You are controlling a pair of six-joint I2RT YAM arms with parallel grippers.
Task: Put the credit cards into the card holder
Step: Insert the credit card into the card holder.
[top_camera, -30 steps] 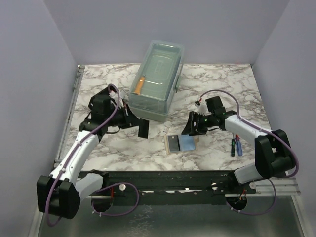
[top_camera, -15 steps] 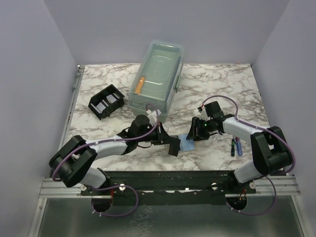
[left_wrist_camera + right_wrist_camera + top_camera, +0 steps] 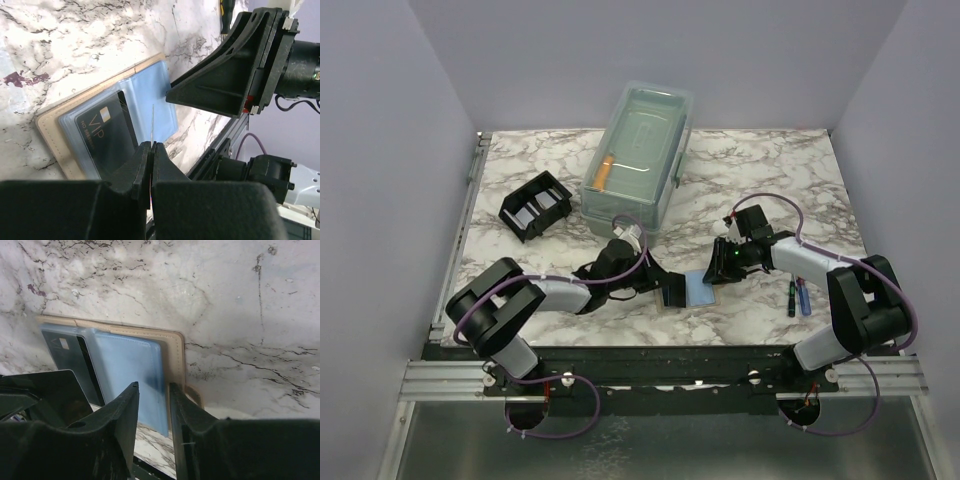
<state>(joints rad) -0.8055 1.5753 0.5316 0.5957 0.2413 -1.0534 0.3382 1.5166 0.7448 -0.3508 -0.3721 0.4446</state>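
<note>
A dark grey card (image 3: 102,135) and a light blue plastic sleeve lie side by side in a tan wallet (image 3: 47,117). My left gripper (image 3: 151,145) hangs just above them, shut on a thin flat card seen edge-on; its colour does not show. In the top view the left gripper (image 3: 672,290) hides the grey card. My right gripper (image 3: 152,390) is open and empty, low over the right edge of the blue sleeve (image 3: 130,365); it also shows in the top view (image 3: 718,265). The black card holder (image 3: 535,206) stands far left, apart from both grippers.
A large clear lidded box (image 3: 640,160) with an orange object (image 3: 604,170) inside stands at the back centre. Two screwdrivers (image 3: 797,295) lie to the right of the right gripper. The table's front rail runs just below the wallet.
My left arm has swung from the card holder to the wallet in the middle, uncovering the holder. My right gripper has shifted slightly and stays at the blue sleeve's right edge.
</note>
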